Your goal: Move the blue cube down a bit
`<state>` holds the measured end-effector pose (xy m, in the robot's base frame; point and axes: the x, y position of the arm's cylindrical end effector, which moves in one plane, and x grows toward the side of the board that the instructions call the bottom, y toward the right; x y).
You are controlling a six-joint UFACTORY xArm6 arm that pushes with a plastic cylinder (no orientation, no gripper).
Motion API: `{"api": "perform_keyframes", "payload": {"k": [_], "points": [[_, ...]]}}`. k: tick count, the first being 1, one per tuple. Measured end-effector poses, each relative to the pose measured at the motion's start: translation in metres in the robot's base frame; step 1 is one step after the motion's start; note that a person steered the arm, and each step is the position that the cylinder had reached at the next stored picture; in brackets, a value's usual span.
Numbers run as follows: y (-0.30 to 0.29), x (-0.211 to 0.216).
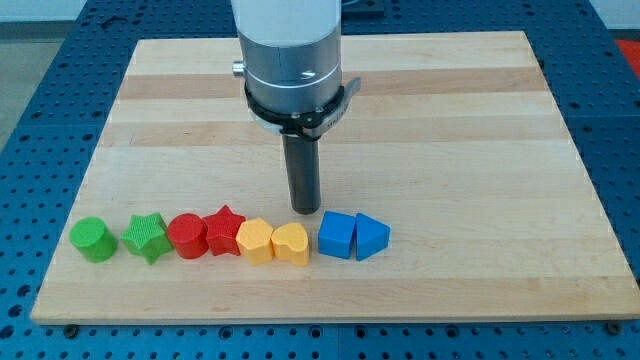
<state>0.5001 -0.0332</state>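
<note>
Rod contact is what counts: my tip point(306, 209) sits on the bench point(450, 120) just above the row of blocks, close to the blue cube point(336, 236), which lies a little down and toward the view's right of it. No hand exists on this arm, so there is no open or closed state to give. The blue cube rests near the view's bottom, touching the blue triangular block point(372, 238), with the yellow heart block point(291, 243) just to its left. Pushing it down likely calls for the tip to shift right first.

The tip point(305, 209) stands just above the blue cube point(336, 236), which touches a blue triangular block point(372, 238) on the desk point(450, 150).
</note>
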Motion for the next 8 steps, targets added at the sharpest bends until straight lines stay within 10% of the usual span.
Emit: {"api": "perform_keyframes", "payload": {"k": [8], "points": [[0.014, -0.004]]}}
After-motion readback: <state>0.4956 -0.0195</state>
